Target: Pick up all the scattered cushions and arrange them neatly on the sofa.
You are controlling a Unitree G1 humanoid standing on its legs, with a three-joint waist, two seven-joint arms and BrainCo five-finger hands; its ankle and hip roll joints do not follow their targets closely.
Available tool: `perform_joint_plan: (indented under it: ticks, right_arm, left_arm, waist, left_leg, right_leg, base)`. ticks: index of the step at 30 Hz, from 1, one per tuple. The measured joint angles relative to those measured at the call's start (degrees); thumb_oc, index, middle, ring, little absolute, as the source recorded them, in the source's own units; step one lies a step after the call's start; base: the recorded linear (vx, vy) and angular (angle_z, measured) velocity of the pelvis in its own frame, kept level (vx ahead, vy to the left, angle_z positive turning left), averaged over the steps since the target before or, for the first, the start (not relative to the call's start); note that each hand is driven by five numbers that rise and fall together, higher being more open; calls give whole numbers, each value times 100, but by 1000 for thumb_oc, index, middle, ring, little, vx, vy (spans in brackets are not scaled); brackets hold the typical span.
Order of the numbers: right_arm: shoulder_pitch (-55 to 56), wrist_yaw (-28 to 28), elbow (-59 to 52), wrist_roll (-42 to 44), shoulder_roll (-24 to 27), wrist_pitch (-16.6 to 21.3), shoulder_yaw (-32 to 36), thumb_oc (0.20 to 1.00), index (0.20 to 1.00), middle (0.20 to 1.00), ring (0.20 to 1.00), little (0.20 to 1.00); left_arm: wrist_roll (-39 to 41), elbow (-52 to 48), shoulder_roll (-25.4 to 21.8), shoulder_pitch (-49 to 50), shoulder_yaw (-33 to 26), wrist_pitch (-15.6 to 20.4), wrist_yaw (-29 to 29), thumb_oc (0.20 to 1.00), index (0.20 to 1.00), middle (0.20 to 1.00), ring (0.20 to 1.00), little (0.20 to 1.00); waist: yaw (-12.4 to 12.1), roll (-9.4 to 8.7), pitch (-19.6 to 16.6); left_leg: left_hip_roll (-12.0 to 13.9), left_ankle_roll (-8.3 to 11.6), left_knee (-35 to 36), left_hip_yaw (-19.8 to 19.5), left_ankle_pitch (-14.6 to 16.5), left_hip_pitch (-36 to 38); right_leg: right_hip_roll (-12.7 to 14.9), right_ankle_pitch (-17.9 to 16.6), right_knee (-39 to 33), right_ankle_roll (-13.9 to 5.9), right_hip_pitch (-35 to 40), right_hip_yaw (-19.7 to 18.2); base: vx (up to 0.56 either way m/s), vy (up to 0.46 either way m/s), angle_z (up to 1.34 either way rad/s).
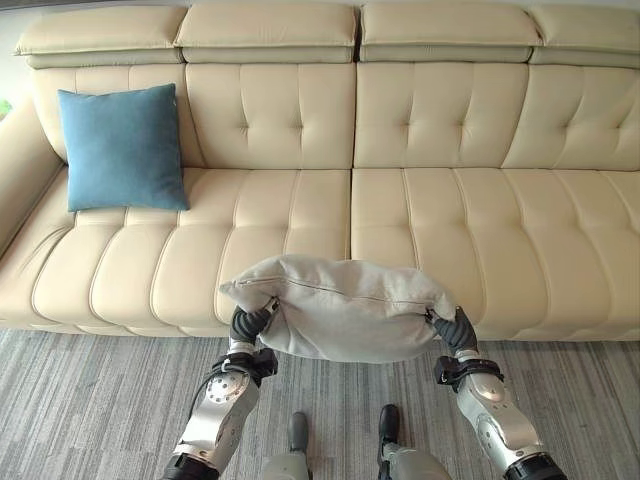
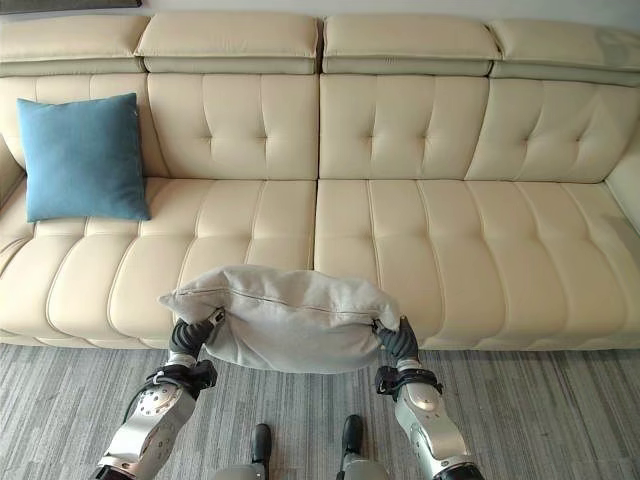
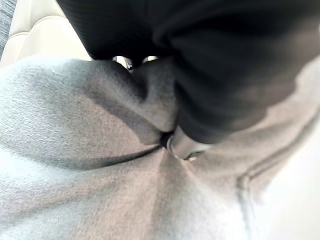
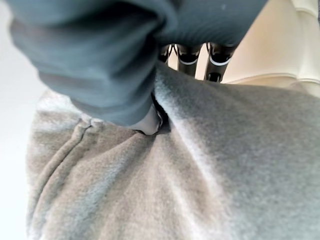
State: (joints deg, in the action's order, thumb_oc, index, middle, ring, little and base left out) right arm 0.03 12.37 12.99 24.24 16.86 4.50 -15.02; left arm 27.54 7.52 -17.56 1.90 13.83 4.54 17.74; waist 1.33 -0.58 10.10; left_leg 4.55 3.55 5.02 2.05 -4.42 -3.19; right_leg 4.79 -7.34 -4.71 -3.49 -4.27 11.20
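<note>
A grey cushion (image 1: 345,310) hangs in the air just in front of the sofa's (image 1: 470,230) front edge, about at its middle. My left hand (image 1: 250,325) grips the cushion's left end and my right hand (image 1: 455,330) grips its right end. In the left wrist view the thumb (image 3: 185,147) digs into the grey fabric (image 3: 75,150). The right wrist view shows the thumb (image 4: 150,122) pressed into the cloth (image 4: 200,175) with the fingers (image 4: 187,57) on the far side. A blue cushion (image 1: 122,148) leans upright against the backrest on the sofa's left seat.
The cream leather sofa spans the whole width, with its middle and right seats bare. A left armrest (image 1: 20,170) rises beside the blue cushion. Grey carpet (image 1: 90,400) lies in front of the sofa.
</note>
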Motion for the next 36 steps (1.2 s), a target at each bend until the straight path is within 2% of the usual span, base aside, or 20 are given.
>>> perform_joint_plan:
  ticks: [5,8,9,11,12,14,16,18,19,22,24,26,27,28,30,31,32,33,34,36]
  right_arm:
    - [36,5,-5,-14,-3,-51,-26,200,200,200,200,200]
    - [37,10,-5,-57,1,-83,-70,200,200,200,200,200]
    - [39,16,-7,-58,-1,-87,-89,200,200,200,200,200]
    - [18,89,-12,-60,10,-90,-93,200,200,200,200,200]
    - [-25,130,-48,-62,50,-106,-65,200,200,200,200,200]
    - [-173,135,-138,-77,150,-122,-73,200,200,200,200,200]
    - [-303,186,-230,-115,304,-125,-65,200,200,200,200,200]
    - [-382,206,-290,-169,382,-144,-4,200,200,200,200,200]
    - [-287,211,-535,-243,377,-167,-5,200,200,200,200,200]
    - [-122,214,-885,-309,311,-182,0,200,200,200,200,200]
    - [-91,202,-898,-312,213,-198,-2,200,200,200,200,200]
    - [-3,163,-899,-342,58,-209,-24,200,200,200,200,200]
    - [66,123,-901,-344,-52,-208,-6,200,200,200,200,200]
    - [47,100,-890,-352,-186,-233,-12,200,200,200,200,200]
    - [48,88,-894,-400,-317,-246,-16,200,200,200,200,200]
    - [61,89,-894,-408,-332,-247,-6,200,200,200,200,200]
    - [68,73,-890,-410,-335,-259,-14,200,200,200,200,200]
    - [71,62,-891,-410,-336,-259,-20,200,200,200,200,200]
    - [43,59,-891,-408,-329,-260,-18,200,200,200,200,200]
    - [18,59,-892,-406,-319,-262,-22,200,200,200,200,200]
  left_arm:
    - [0,1,-2,101,-29,-38,4,200,200,200,200,200]
    - [1,0,9,188,-47,-38,7,200,200,200,200,200]
    - [4,0,26,192,-60,-38,11,200,200,200,200,200]
    - [5,71,73,121,-37,-38,25,200,200,200,200,200]
    - [5,174,186,51,-35,-39,27,200,200,200,200,200]
    - [3,193,203,6,-38,-39,45,200,200,200,200,200]
    - [2,335,326,-192,-41,-40,46,200,200,200,200,200]
    - [2,407,364,-254,-49,-52,61,200,200,200,200,200]
    - [-6,374,342,-222,-99,-51,60,200,200,200,200,200]
    - [-159,238,270,-234,-214,-51,60,200,200,200,200,200]
    - [-173,56,89,-205,-238,-51,48,200,200,200,200,200]
    - [-176,-41,-37,-164,-269,-52,38,200,200,200,200,200]
    - [-179,-106,-177,-147,-270,-49,38,200,200,200,200,200]
    - [-181,-120,-280,-131,-301,-43,45,200,200,200,200,200]
    - [-184,-118,-393,-123,-340,-45,44,200,200,200,200,200]
    - [-188,-121,-376,-87,-349,-44,44,200,200,200,200,200]
    - [-238,-125,-345,-11,-389,-44,35,200,200,200,200,200]
    - [-264,-125,-348,0,-392,-44,35,200,200,200,200,200]
    - [-317,-130,-328,-8,-389,-44,32,200,200,200,200,200]
    - [-392,-135,-290,-9,-449,-44,23,200,200,200,200,200]
  waist:
    - [-10,-14,-203]
    - [-23,-12,-252]
    - [-32,-46,-245]
    - [-119,-145,-185]
    - [-214,-175,-122]
    - [-269,-126,-27]
    - [-256,-42,75]
    - [-340,46,107]
    - [-339,183,75]
    - [-304,39,61]
    - [-314,-94,38]
    - [-331,-221,6]
    - [-302,-360,-33]
    - [-405,-461,-45]
    - [-365,-465,-36]
    - [-329,-459,-29]
    - [-312,-431,-8]
    - [-291,-416,1]
    - [-281,-363,49]
    - [-176,-352,66]
  left_leg:
    - [134,-4,-3,-32,2,-81]
    - [230,30,-69,-14,-27,-88]
    - [237,127,-664,-59,33,-442]
    - [149,140,-1696,-219,93,-1086]
    - [67,161,-1908,-338,200,-1348]
    - [23,213,-1105,-222,179,-1431]
    - [-7,273,-419,130,141,-1503]
    - [-24,240,-535,182,144,-1500]
    - [-1,106,-557,153,196,-1326]
    - [-374,73,-545,204,179,-1270]
    - [-498,-171,-546,387,41,-1180]
    - [-533,-415,-545,562,-85,-1057]
    - [-590,-516,-572,655,-118,-1017]
    - [-604,-636,-546,670,-97,-951]
    - [-561,-907,-458,730,-190,-799]
    - [-568,-943,-387,759,-178,-662]
    - [-574,-995,-178,787,-123,-397]
    - [-580,-1003,-121,792,-110,-302]
    - [-586,-996,-43,811,-89,-185]
    - [-594,-936,-43,835,-47,-117]
  right_leg:
    - [-142,10,0,28,-73,-27]
    - [-250,70,2,168,-86,-41]
    - [-290,134,7,261,-123,-70]
    - [-207,146,17,345,-156,-73]
    - [-122,146,6,400,-150,-78]
    - [-56,210,-41,404,-118,-53]
    - [1,415,-45,343,-111,-87]
    - [28,402,-38,328,-70,-165]
    - [42,410,-39,233,4,-240]
    - [375,614,-2,14,9,-524]
    - [526,705,144,-90,1,-671]
    - [624,837,609,-259,-72,-802]
    - [647,751,963,-258,-211,-807]
    - [660,769,1498,-460,-472,-873]
    - [619,744,2179,-502,-759,-982]
    - [647,720,2579,-577,-902,-975]
    - [670,985,2947,-632,-1115,-954]
    - [652,1086,2892,-621,-1171,-928]
    - [654,1130,2461,-598,-1224,-635]
    - [559,888,1340,-565,-1317,-294]
  base:
    - [53,-110,-1]
    - [-7,-95,-3]
    - [23,-50,14]
    - [121,16,21]
    - [276,111,16]
    - [256,131,20]
    - [211,130,16]
    - [258,178,-39]
    - [303,249,-52]
    - [213,193,-28]
    - [105,107,-18]
    - [75,132,0]
    - [62,140,-12]
    - [60,120,-22]
    - [126,113,-26]
    - [198,85,-27]
    - [197,42,-25]
    - [182,-9,-25]
    - [146,-50,-6]
    - [175,-79,10]
